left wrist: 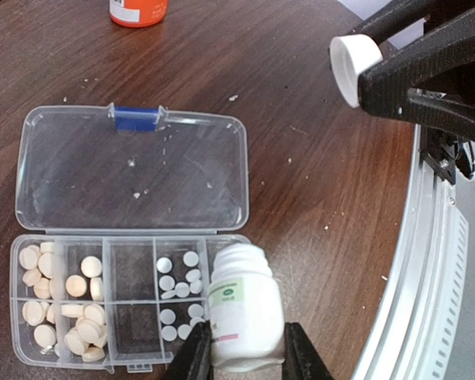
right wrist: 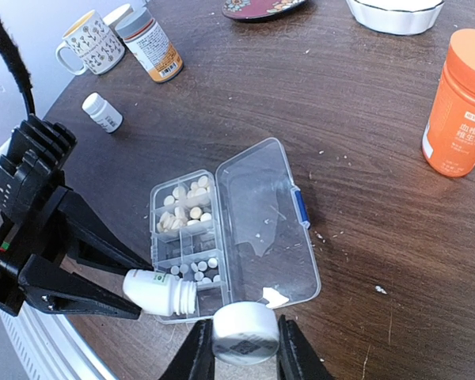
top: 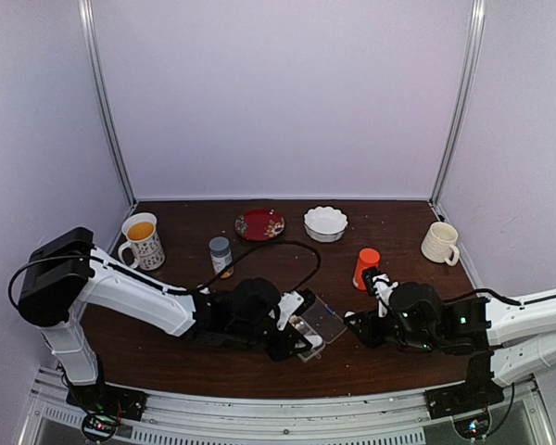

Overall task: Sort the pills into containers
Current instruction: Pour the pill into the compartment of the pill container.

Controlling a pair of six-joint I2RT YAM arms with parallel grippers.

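From above, both arms meet at the open pill box [top: 320, 324] on a dark wooden table [top: 398, 239] in a white-walled booth. Left wrist: the left gripper [left wrist: 241, 352] clamps a small white bottle [left wrist: 245, 313] above the empty end cell beside the white pills [left wrist: 178, 283]; a slow tilt should keep them in one cell. Right wrist: the right gripper [right wrist: 239, 352] pinches the cap [right wrist: 244, 332].

This is a robotics lab test cell: plain white wall panels [top: 278, 93] framed by aluminium posts [top: 107, 102] box in a dark brown wooden table [top: 398, 232]. Two black-and-white robot arms [top: 130, 292] stand on a ribbed aluminium rail [top: 287, 410] at its near edge, and a patterned ceramic mug [top: 143, 243] and a round red plate [top: 259, 224] sit behind
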